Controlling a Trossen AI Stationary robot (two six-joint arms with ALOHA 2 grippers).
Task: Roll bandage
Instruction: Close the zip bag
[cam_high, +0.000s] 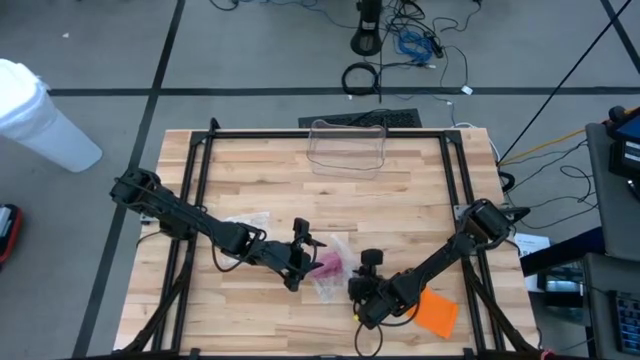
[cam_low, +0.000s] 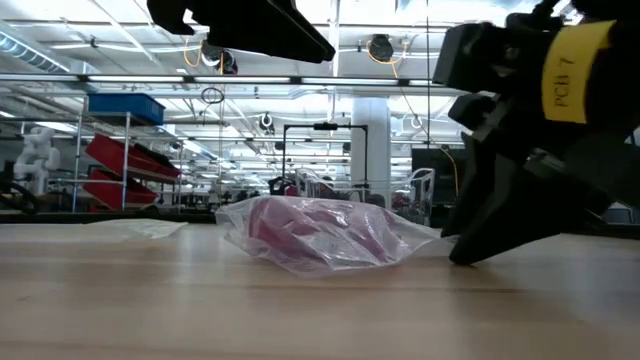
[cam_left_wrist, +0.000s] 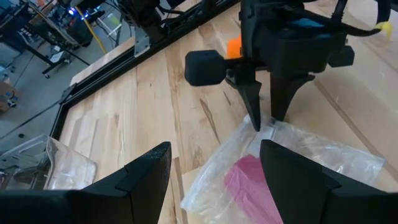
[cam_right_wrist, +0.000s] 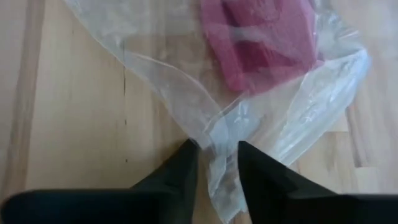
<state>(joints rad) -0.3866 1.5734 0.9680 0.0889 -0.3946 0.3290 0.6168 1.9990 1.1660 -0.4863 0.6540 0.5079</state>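
I have the right gripper (cam_right_wrist: 214, 163) closing its jaws on the plastic bag (cam_right_wrist: 261, 118) corner; the film may slip free. The left gripper (cam_left_wrist: 214, 168) hovers partly open above the bag, holding nothing.

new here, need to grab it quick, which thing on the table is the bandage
On the wooden table, look near the front edge, between the two arms. There lies a clear bag with the pink bandage inside, the right pincer at its edge. The orange sheet and the empty clear tub are not pink.

The right claw (cam_right_wrist: 214, 165) pointed down with its two fingers close together. The left claw (cam_left_wrist: 214, 171) hung above, fingers spread partly apart.
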